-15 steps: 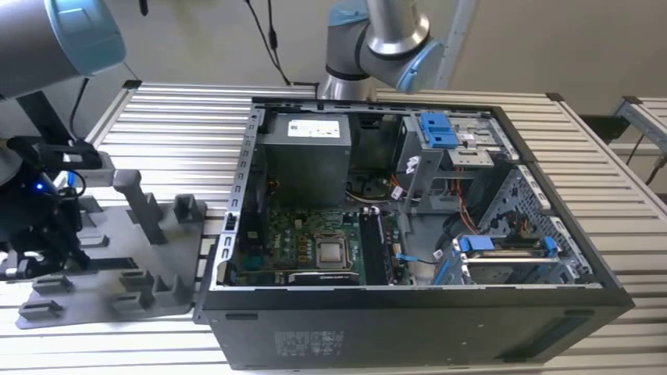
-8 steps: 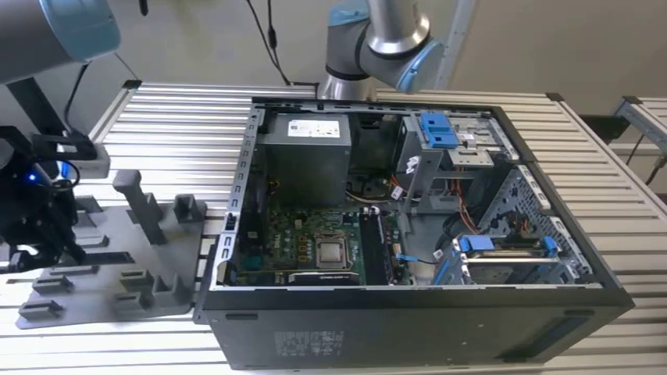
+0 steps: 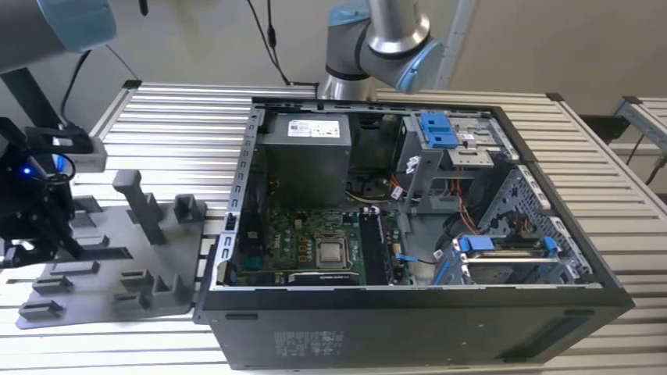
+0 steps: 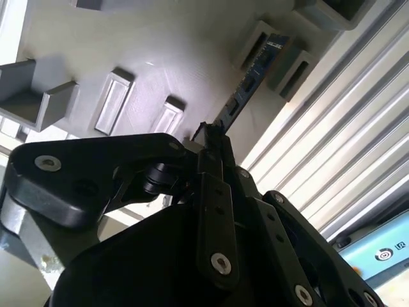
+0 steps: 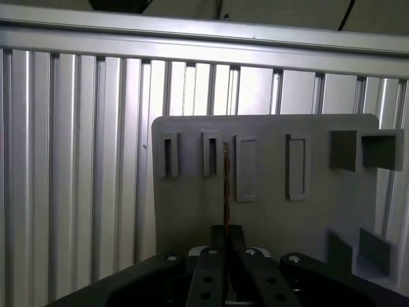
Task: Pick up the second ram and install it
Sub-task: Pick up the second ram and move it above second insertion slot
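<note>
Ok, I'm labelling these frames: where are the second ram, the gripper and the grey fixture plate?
second ram point(image 4: 249, 80), second wrist view, middle of its edge.
gripper point(image 5: 227, 235), first wrist view, at its tip.
grey fixture plate point(image 5: 275, 217), first wrist view, bare flat face.

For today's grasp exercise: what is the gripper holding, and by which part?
The second ram, pinched at one end by the gripper.

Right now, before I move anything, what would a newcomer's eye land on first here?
First, the open computer case in the middle of the exterior view, with its green circuit board exposed. At that view's left lies the grey fixture plate. In the first wrist view the gripper is closed on the second ram, seen edge-on over the plate.
</note>
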Controlling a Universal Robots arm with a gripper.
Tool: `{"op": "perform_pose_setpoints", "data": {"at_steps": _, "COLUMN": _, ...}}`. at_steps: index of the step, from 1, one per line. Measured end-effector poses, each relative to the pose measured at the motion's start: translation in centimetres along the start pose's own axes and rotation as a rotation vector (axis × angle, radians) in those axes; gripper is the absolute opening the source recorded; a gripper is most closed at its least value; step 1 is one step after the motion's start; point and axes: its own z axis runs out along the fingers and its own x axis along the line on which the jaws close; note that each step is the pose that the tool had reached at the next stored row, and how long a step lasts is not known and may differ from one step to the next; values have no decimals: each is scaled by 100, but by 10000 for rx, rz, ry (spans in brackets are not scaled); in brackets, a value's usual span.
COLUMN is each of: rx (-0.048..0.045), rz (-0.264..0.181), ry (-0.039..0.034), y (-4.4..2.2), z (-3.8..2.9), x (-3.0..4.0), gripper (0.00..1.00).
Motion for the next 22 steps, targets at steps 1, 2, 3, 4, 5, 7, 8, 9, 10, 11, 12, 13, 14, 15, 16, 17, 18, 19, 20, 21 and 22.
{"op": "perform_pose_setpoints", "data": {"at_steps": 1, "rx": -1, "rz": 0, "ry": -1, "y": 0, "z": -10, "x": 0, "gripper": 14}}
{"op": "perform_pose_setpoints", "data": {"at_steps": 2, "rx": 0, "rz": 0, "ry": -4, "y": 0, "z": -16, "x": -1, "gripper": 14}}
{"op": "perform_pose_setpoints", "data": {"at_steps": 3, "rx": 0, "rz": 0, "ry": -6, "y": -1, "z": -24, "x": -1, "gripper": 14}}
{"op": "perform_pose_setpoints", "data": {"at_steps": 4, "rx": 1, "rz": 0, "ry": -9, "y": -1, "z": -33, "x": -1, "gripper": 14}}
{"op": "perform_pose_setpoints", "data": {"at_steps": 5, "rx": 1, "rz": 0, "ry": -9, "y": -1, "z": -46, "x": -2, "gripper": 14}}
{"op": "perform_pose_setpoints", "data": {"at_steps": 7, "rx": 1, "rz": 0, "ry": -10, "y": -2, "z": -74, "x": -3, "gripper": 14}}
{"op": "perform_pose_setpoints", "data": {"at_steps": 8, "rx": 0, "rz": 1, "ry": -9, "y": -2, "z": -87, "x": -4, "gripper": 14}}
{"op": "perform_pose_setpoints", "data": {"at_steps": 9, "rx": 0, "rz": 0, "ry": -10, "y": -2, "z": -99, "x": -4, "gripper": 14}}
{"op": "perform_pose_setpoints", "data": {"at_steps": 10, "rx": 1, "rz": 0, "ry": -10, "y": -2, "z": -112, "x": -5, "gripper": 14}}
{"op": "perform_pose_setpoints", "data": {"at_steps": 11, "rx": 0, "rz": 0, "ry": -10, "y": -3, "z": -126, "x": -5, "gripper": 14}}
{"op": "perform_pose_setpoints", "data": {"at_steps": 12, "rx": 0, "rz": 0, "ry": -9, "y": -3, "z": -140, "x": -6, "gripper": 14}}
{"op": "perform_pose_setpoints", "data": {"at_steps": 13, "rx": 0, "rz": 0, "ry": -10, "y": -3, "z": -154, "x": -7, "gripper": 14}}
{"op": "perform_pose_setpoints", "data": {"at_steps": 14, "rx": 0, "rz": 0, "ry": -9, "y": -4, "z": -167, "x": -7, "gripper": 14}}
{"op": "perform_pose_setpoints", "data": {"at_steps": 15, "rx": 0, "rz": 0, "ry": -9, "y": -4, "z": -179, "x": -8, "gripper": 14}}
{"op": "perform_pose_setpoints", "data": {"at_steps": 16, "rx": 0, "rz": 0, "ry": -9, "y": -4, "z": -189, "x": -8, "gripper": 14}}
{"op": "perform_pose_setpoints", "data": {"at_steps": 17, "rx": 0, "rz": 0, "ry": -10, "y": -4, "z": -198, "x": -9, "gripper": 14}}
{"op": "perform_pose_setpoints", "data": {"at_steps": 18, "rx": 0, "rz": 0, "ry": -10, "y": -4, "z": -208, "x": -9, "gripper": 14}}
{"op": "perform_pose_setpoints", "data": {"at_steps": 19, "rx": 0, "rz": 0, "ry": -10, "y": -4, "z": -218, "x": -10, "gripper": 14}}
{"op": "perform_pose_setpoints", "data": {"at_steps": 20, "rx": 0, "rz": 0, "ry": -10, "y": -5, "z": -230, "x": -10, "gripper": 14}}
{"op": "perform_pose_setpoints", "data": {"at_steps": 21, "rx": 0, "rz": 0, "ry": -10, "y": -5, "z": -242, "x": -10, "gripper": 14}}
{"op": "perform_pose_setpoints", "data": {"at_steps": 22, "rx": 0, "rz": 0, "ry": -10, "y": -5, "z": -254, "x": -11, "gripper": 14}}
